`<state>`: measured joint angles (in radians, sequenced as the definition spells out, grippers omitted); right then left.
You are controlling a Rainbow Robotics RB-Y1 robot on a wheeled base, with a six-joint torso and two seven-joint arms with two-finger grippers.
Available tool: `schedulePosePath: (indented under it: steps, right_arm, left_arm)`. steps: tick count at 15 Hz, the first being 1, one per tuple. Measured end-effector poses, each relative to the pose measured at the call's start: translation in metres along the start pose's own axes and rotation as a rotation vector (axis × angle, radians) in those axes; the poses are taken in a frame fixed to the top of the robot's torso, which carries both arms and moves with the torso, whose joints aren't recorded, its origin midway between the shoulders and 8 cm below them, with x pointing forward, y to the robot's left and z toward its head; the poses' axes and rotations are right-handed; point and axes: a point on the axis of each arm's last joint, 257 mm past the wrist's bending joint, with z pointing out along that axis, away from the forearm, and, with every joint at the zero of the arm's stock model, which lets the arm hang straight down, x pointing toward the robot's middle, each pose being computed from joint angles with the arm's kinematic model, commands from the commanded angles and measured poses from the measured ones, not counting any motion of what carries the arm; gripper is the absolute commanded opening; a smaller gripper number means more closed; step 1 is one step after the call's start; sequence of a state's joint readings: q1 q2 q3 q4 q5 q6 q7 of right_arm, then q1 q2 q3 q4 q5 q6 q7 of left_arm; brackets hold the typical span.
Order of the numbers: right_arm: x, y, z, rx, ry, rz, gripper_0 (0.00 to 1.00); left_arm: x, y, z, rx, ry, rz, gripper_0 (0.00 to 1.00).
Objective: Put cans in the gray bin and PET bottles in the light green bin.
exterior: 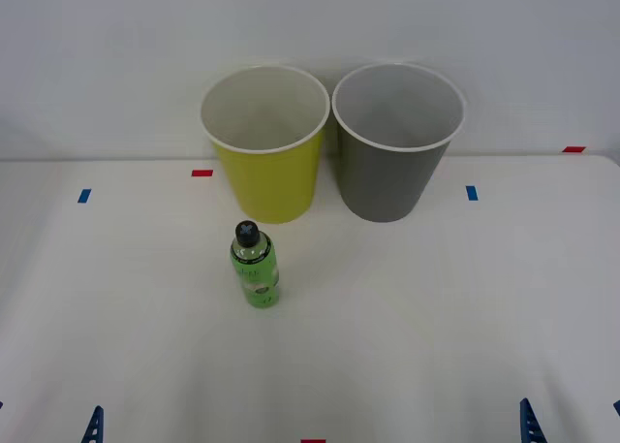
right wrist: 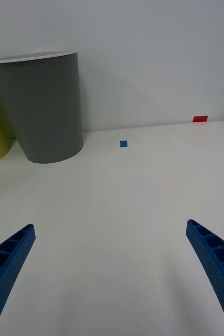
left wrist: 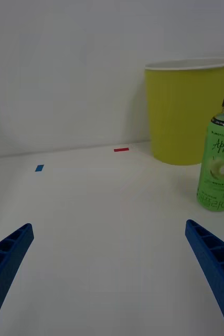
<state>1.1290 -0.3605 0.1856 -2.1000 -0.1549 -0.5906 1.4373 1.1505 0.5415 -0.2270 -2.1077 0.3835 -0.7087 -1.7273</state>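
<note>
Bottle: upright on the white tabletop, just in front of the green bin and apart from it; black cap, bright green label (the left wrist view reads "Apple" on it, the smaller print too fine to make out).
Green bin: upright at the far side of the tabletop, white inside showing, nothing seen in it.
Gray bin: upright just beside the green bin, on its right; the two rims nearly meet, and whether they touch cannot be told.
Cut off: in the right wrist view the green bin is a sliver at the picture's edge beside the gray bin; in the left wrist view the bottle's far side is clipped by the edge.
Left claw: low over the near left tabletop, fingers spread wide, holding nothing; in the front view one blue tip pokes in at the near edge.
Right claw: low over the near right tabletop, spread wide, empty, facing the bare tabletop and wall right of the gray bin.
Around: small blue marks and red marks stuck to the tabletop; plain pale wall behind the bins.
In the way: bare tabletop lies between each claw and the bottle.
</note>
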Motion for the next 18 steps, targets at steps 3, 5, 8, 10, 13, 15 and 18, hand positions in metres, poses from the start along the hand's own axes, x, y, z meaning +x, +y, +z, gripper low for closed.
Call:
schedulePosePath:
  steps: [3,5,8,10,13,15,18]
  right_arm:
    - [0.0,0.0,0.0,0.0,0.0,0.0,1.0]
    - [0.0,0.0,0.0,0.0,0.0,0.0,1.0]
    - [0.0,0.0,0.0,0.0,0.0,0.0,1.0]
    - [0.0,0.0,0.0,0.0,0.0,0.0,1.0]
    - [0.0,0.0,0.0,0.0,0.0,0.0,1.0]
    - [0.0,0.0,0.0,0.0,0.0,0.0,1.0]
    - [0.0,0.0,0.0,0.0,0.0,0.0,1.0]
  left_arm:
    - [0.0,0.0,0.0,0.0,0.0,0.0,1.0]
    - [0.0,0.0,0.0,0.0,0.0,0.0,1.0]
    - [0.0,0.0,0.0,0.0,0.0,0.0,1.0]
    - [0.0,0.0,0.0,0.0,0.0,0.0,1.0]
    - [0.0,0.0,0.0,0.0,0.0,0.0,1.0]
    - [0.0,0.0,0.0,0.0,0.0,0.0,1.0]
    - [0.0,0.0,0.0,0.0,0.0,0.0,1.0]
